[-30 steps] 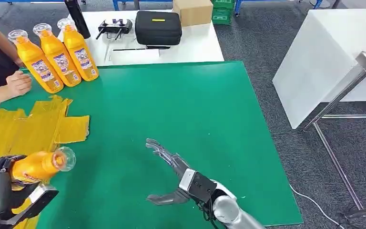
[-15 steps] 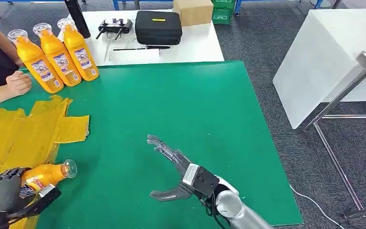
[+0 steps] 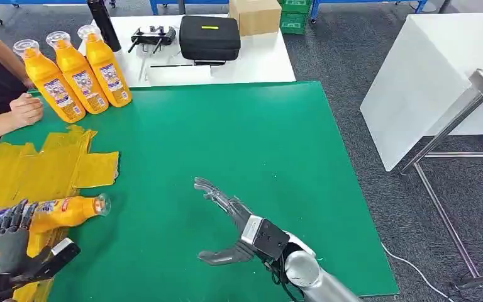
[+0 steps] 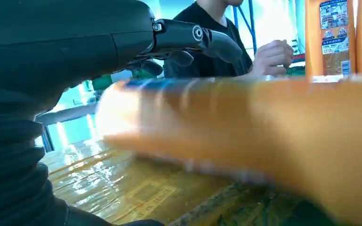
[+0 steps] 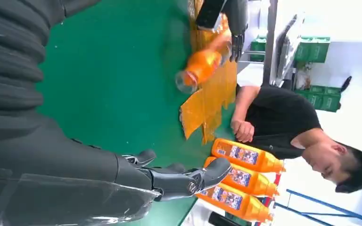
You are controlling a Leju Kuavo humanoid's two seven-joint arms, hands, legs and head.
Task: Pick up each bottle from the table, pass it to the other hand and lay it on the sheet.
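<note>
1. I'm seeing the left hand (image 3: pixel 6 242) at the near left corner of the green table (image 3: pixel 239 145), fingers spread apart and resting at the base of the bottle (image 3: pixel 44 212) — no grip closed around it
2. The bottle is lying on its side on the yellow sheet (image 3: pixel 38 167), cap pointing right, just over the sheet's right edge; it's showing blurred in the left wrist view
3. The right hand (image 3: pixel 226 223) is hovering over the near middle of the table, fingers splayed and holding nothing
4. Three more bottles (image 3: pixel 78 69) are standing upright in a row at the far left corner of the table
5. A person's hand (image 3: pixel 25 108) is resting on the far left edge, beside those bottles — just past the sheet
</note>
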